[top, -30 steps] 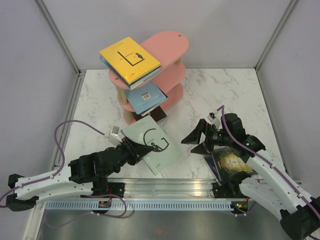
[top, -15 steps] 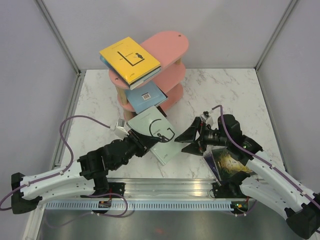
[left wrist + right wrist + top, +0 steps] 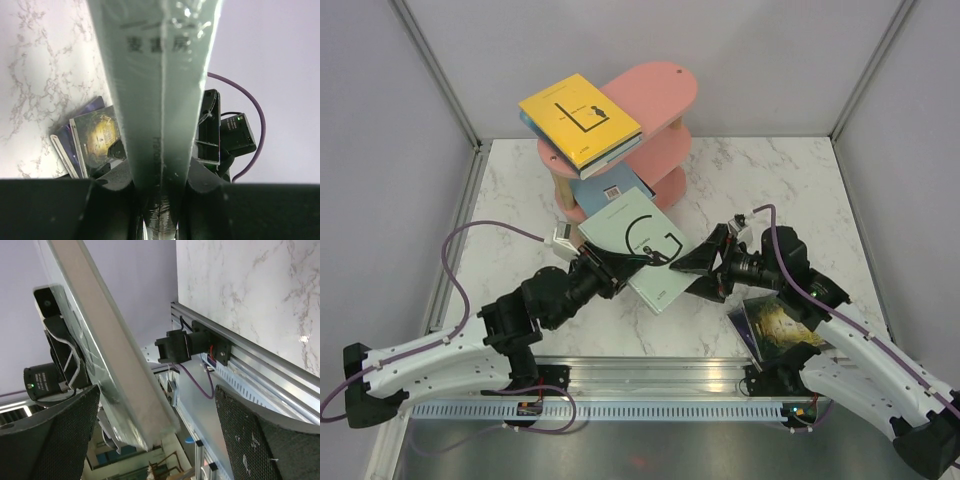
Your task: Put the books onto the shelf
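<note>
A pale grey-green book [image 3: 638, 243] with a large black letter G on its cover is held in the air above the middle of a marble table [image 3: 510, 200], tilted, in front of a pink shelf [image 3: 665, 85]. The left claw [image 3: 612, 264] is clenched on the book's left edge. The right claw [image 3: 701, 276] is spread wide and holds nothing, close beside the book's right edge; whether it touches cannot be told. The step in hand appears to be carrying this book to the shelf, perhaps with a handover between arms. The next move calls for levelling the thick, stiff book and steering it to a bare stretch of board, such as the right half of the top tier. A yellow book [image 3: 580, 118] already lies stacked on the top tier, a blue book [image 3: 605, 192] on the middle one. A gold-covered book [image 3: 780, 322] waits on the table under the right arm.
</note>
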Controlling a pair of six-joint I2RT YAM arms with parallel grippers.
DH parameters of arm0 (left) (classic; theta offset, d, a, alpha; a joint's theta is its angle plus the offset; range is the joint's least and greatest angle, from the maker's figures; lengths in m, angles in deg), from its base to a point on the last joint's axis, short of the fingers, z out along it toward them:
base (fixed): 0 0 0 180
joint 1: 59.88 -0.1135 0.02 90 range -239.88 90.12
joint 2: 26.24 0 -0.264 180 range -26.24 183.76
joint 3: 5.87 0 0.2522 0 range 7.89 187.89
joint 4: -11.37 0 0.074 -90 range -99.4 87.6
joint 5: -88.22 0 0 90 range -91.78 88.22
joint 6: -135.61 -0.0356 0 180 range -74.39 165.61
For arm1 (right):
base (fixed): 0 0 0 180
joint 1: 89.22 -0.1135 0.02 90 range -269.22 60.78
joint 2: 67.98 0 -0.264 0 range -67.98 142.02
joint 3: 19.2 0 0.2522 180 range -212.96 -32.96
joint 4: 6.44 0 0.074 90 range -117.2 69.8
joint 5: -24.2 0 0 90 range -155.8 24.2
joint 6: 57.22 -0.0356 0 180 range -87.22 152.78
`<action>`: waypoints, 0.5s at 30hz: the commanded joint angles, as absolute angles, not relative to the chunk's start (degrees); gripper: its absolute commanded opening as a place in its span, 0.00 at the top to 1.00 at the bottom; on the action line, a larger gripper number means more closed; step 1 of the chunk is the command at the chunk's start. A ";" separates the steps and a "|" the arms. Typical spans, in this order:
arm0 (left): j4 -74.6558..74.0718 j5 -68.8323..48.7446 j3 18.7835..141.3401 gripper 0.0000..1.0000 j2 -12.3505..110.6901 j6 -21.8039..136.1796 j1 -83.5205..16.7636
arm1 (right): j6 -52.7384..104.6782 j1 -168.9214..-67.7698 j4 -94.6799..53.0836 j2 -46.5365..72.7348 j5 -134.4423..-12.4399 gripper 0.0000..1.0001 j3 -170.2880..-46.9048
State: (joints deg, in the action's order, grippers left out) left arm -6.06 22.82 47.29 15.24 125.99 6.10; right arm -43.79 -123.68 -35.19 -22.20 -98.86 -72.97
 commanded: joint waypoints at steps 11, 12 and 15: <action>14.57 22.39 46.48 0.98 17.27 127.26 5.95 | -51.42 -123.94 -20.73 -20.79 -91.38 0.75 -79.36; 14.31 22.21 46.30 0.98 17.27 127.35 5.87 | -50.72 -123.94 -20.82 -20.26 -91.29 0.81 -79.63; 6.28 22.03 48.66 0.76 16.48 127.00 5.69 | -49.66 -123.93 -21.34 -19.47 -90.59 1.00 -80.59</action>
